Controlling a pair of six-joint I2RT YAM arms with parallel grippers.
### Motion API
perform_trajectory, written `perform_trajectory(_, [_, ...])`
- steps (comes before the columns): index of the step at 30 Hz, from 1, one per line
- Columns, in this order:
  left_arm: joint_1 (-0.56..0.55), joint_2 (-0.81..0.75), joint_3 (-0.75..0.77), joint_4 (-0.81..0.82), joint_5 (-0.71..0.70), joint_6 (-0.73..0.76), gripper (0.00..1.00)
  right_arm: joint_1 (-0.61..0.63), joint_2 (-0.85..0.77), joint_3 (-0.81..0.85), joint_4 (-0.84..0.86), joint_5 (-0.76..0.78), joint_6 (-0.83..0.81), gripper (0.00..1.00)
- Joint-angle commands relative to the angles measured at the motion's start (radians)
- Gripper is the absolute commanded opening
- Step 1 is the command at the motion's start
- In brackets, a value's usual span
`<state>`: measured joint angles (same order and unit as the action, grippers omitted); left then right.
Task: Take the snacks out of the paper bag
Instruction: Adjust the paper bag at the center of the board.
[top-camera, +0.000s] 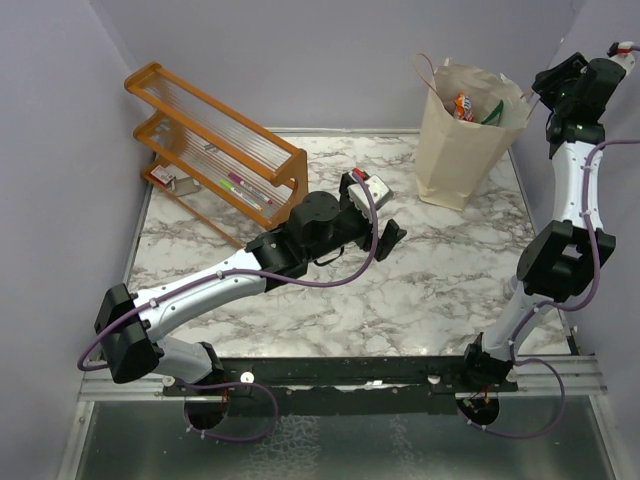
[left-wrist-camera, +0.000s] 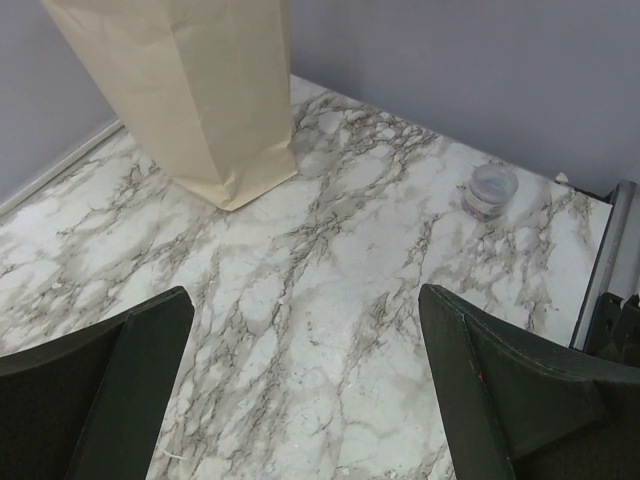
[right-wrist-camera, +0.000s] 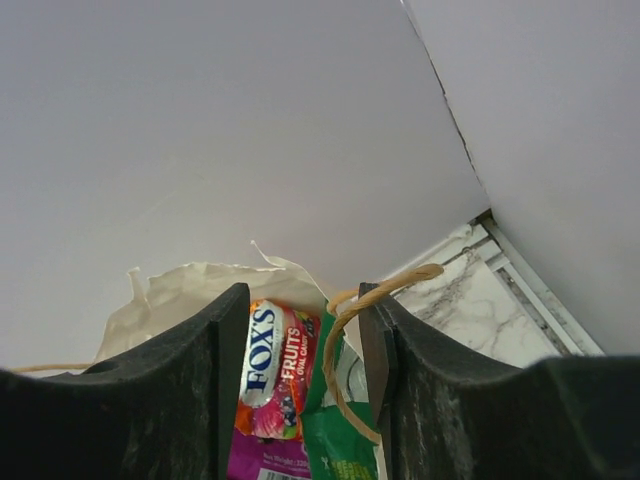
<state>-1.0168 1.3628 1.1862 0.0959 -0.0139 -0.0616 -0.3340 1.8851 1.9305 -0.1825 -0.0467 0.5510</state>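
At the paper bag's (top-camera: 455, 150) mouth, the right gripper (right-wrist-camera: 300, 300) was closing above the Fox's candy bag (right-wrist-camera: 272, 365), the left gripper (left-wrist-camera: 303, 300) gaping.

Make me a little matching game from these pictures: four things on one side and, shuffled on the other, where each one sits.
Things
1. paper bag
2. orange wooden rack
3. small clear cap
4. Fox's candy packet

Places
A. at the far left corner of the marble table
B. poking up inside the bag's open top
C. alone on bare marble, to the right of the bag in the left wrist view
D. standing upright at the far right of the table

Pairs: 1-D, 2-A, 3-C, 4-B
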Motion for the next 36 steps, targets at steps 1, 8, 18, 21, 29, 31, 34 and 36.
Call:
perform_trajectory(1, [-0.009, -0.024, 0.005, 0.015, -0.032, 0.015, 0.99, 0.001, 0.04, 0.061, 0.002, -0.04, 0.019, 0.45])
perform_trajectory(8, [-0.015, -0.023, 0.007, 0.01, -0.046, 0.022, 0.99, 0.001, 0.055, 0.071, 0.016, -0.081, 0.036, 0.28])
perform_trajectory(18, [-0.021, -0.017, 0.008, 0.005, -0.061, 0.035, 0.99, 0.001, 0.041, 0.058, 0.11, -0.158, 0.069, 0.28])
perform_trajectory(21, [-0.025, -0.018, 0.009, 0.003, -0.066, 0.039, 0.99, 0.001, 0.054, 0.064, 0.119, -0.169, 0.085, 0.29])
perform_trajectory(29, [-0.03, -0.016, 0.007, 0.001, -0.088, 0.053, 0.99, 0.0, 0.046, 0.116, 0.117, -0.256, 0.108, 0.1])
perform_trajectory(31, [-0.031, -0.017, 0.006, 0.001, -0.088, 0.055, 0.99, 0.001, 0.021, 0.108, 0.11, -0.283, 0.109, 0.06])
perform_trajectory(34, [-0.032, -0.015, 0.006, 0.002, -0.09, 0.059, 0.99, 0.001, -0.006, 0.107, 0.084, -0.345, 0.115, 0.02])
perform_trajectory(36, [-0.034, -0.016, 0.005, 0.0, -0.095, 0.061, 0.99, 0.001, -0.015, 0.126, 0.056, -0.398, 0.103, 0.01])
